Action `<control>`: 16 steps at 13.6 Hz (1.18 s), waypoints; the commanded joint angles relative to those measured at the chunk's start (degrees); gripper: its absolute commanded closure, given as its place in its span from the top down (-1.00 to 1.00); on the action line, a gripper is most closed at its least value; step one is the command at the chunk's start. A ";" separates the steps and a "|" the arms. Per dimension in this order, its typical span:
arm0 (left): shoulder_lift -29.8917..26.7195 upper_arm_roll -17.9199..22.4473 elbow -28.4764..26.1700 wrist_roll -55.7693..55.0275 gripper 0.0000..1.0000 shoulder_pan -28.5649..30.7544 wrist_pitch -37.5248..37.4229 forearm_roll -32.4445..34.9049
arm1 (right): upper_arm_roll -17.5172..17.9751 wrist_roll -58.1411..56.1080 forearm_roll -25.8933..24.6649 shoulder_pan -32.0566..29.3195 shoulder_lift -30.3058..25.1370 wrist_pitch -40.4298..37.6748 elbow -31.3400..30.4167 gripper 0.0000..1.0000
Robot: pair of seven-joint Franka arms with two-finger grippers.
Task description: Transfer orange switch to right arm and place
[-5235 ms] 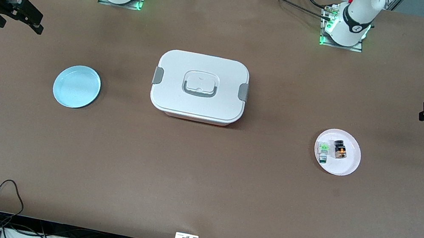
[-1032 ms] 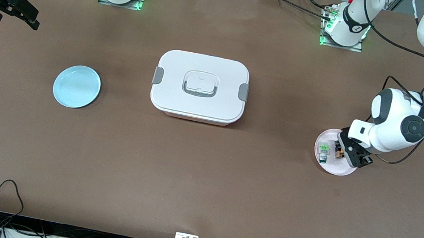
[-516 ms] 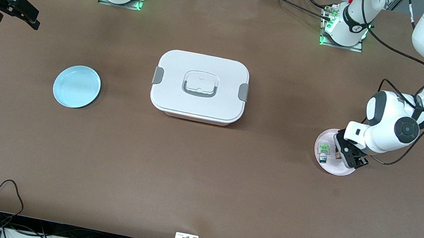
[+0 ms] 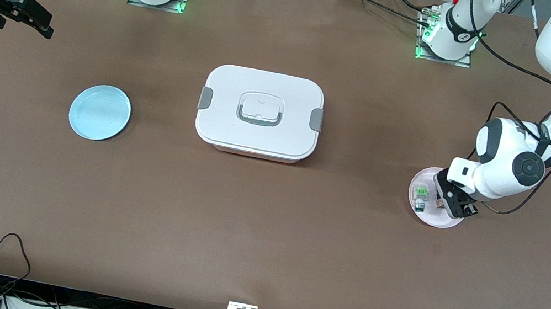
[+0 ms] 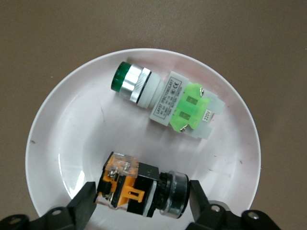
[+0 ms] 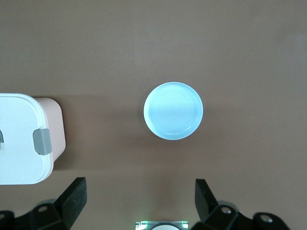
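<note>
pink and round, the small plate (image 4: 424,217) sits toward the left arm's end of the table. the orange switch (image 5: 139,186) lies on its side in this plate, with the green switch (image 5: 165,99) just beside it, not touching. the left gripper (image 5: 141,200) is down in the plate, and its two fingers (image 5: 85,200) are at both ends of the orange switch, but it does not grip the switch yet. the switch is not lifted off the plate. the right gripper (image 4: 30,16) waits in the air at the right arm's end of the table, with its fingers wide apart and nothing in them. under it is the blue plate (image 6: 173,110). the white box (image 4: 259,112), lid on, sits in the middle of the table.
</note>
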 commanded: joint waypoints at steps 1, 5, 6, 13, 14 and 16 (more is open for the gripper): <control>0.04 -0.44 -0.05 1.78 -0.44 0.46 0.62 -1.07 | 0.20 -0.16 -0.45 -0.30 0.16 -2.56 0.24 1.00; -3.28 -2.10 -0.05 1.34 -1.00 0.55 -0.43 -1.15 | 0.38 1.24 9.87 -0.30 0.25 -2.83 -0.63 1.00; -5.56 -2.81 0.04 1.25 -1.00 0.55 -1.57 -1.15 | 0.12 2.11 15.23 -0.30 0.25 -2.74 -1.24 1.00; -18.50 -17.29 2.14 1.69 -1.00 1.16 -8.08 -19.20 | -1.82 5.20 47.67 -0.39 0.34 -1.34 -5.81 1.00; -18.50 -18.88 3.89 1.69 -1.00 1.16 -9.65 -24.22 | -1.82 5.11 51.63 -0.39 0.34 -0.29 -7.39 1.00; -18.07 -20.56 8.28 1.69 -1.00 1.08 -14.30 -32.93 | -1.82 4.50 59.71 -0.30 0.43 1.82 -9.94 1.00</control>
